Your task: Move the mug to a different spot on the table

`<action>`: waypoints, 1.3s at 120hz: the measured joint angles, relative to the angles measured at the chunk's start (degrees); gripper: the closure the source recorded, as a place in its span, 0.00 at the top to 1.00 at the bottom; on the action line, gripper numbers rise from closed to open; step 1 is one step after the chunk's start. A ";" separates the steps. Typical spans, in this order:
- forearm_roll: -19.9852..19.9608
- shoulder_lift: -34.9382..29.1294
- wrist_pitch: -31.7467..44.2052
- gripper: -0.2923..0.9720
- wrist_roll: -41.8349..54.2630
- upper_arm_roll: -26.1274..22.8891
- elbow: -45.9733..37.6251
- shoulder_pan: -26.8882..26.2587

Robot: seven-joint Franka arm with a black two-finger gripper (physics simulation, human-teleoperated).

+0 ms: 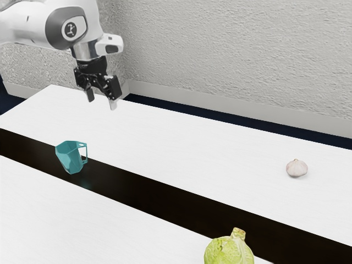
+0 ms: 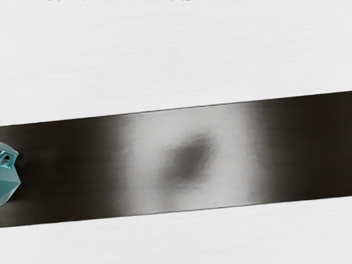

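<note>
My gripper (image 1: 102, 102) hangs open and empty in the exterior view's upper left, well above the desk (image 1: 192, 143). The mug (image 1: 71, 155) sits tilted on the dark stripe (image 1: 165, 195), below the gripper and slightly left in frame, handle facing right. The wrist view catches a sliver of the mug (image 2: 6, 173), off to one side of my hand.

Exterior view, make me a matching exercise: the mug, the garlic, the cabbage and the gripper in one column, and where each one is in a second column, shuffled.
Column one:
1. mug
2. garlic
3. cabbage
4. gripper

Column two:
A. at the exterior view's lower edge
B. on the dark stripe, toward the exterior view's left
C. in the air above the table, open and empty
D. on the white top, toward the exterior view's right

Pairs: 1-B, 2-D, 3-A, 4-C
</note>
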 joint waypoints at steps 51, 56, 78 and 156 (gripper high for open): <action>3.17 0.94 2.91 0.77 9.21 2.34 -6.84 -1.81; 4.09 1.36 4.58 0.77 11.81 2.58 -7.32 -1.70; 2.66 8.49 13.73 0.77 25.89 4.71 -7.12 1.36; -15.40 38.31 11.46 0.77 61.79 2.62 16.27 22.78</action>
